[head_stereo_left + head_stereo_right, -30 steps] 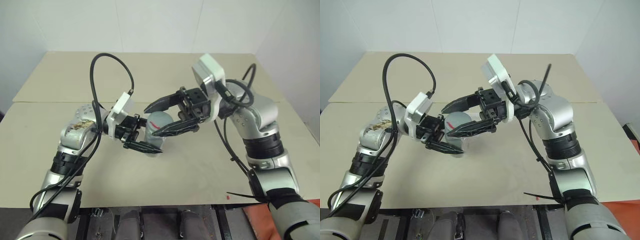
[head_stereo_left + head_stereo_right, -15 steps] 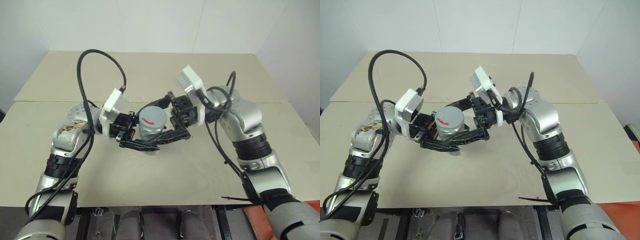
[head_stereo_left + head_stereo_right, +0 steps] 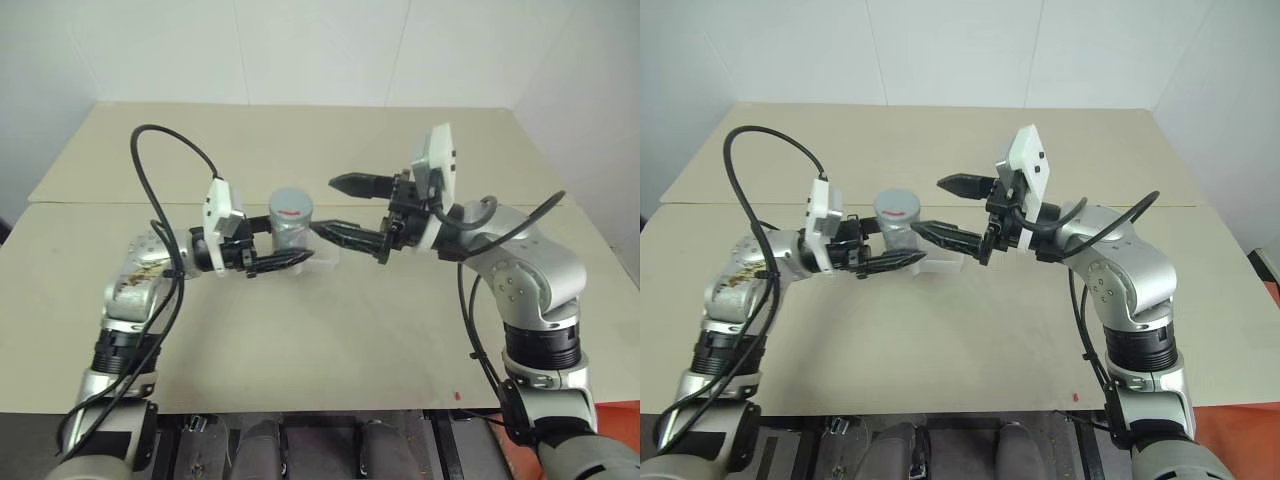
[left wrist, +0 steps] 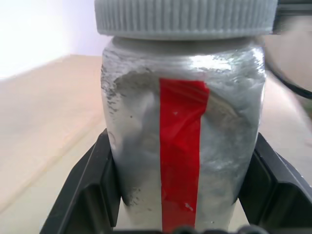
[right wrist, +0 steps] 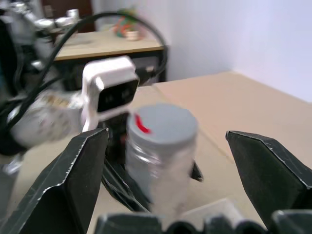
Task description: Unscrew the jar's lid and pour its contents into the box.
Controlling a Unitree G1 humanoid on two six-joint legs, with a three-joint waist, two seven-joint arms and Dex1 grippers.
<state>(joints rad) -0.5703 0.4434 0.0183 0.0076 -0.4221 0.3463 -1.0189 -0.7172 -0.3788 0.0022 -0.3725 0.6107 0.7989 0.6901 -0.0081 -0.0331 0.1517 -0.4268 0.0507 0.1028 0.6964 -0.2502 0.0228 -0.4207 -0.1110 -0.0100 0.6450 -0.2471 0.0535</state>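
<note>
Left gripper clamps the jar low on its stiff, probably slick body, right gripper gaping empty beside the ribbed lid, likely the best hold.

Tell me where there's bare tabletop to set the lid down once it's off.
Bare table runs from the grippers to the near edge, and beyond the jar toward the wall. It is crowded where the left gripper, right gripper and box meet the jar.

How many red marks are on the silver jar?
2. One is a red tape stripe running down the side of the silvery-grey metal-looking jar; the other is a small red mark on its round grey lid. The far side is hidden.
</note>
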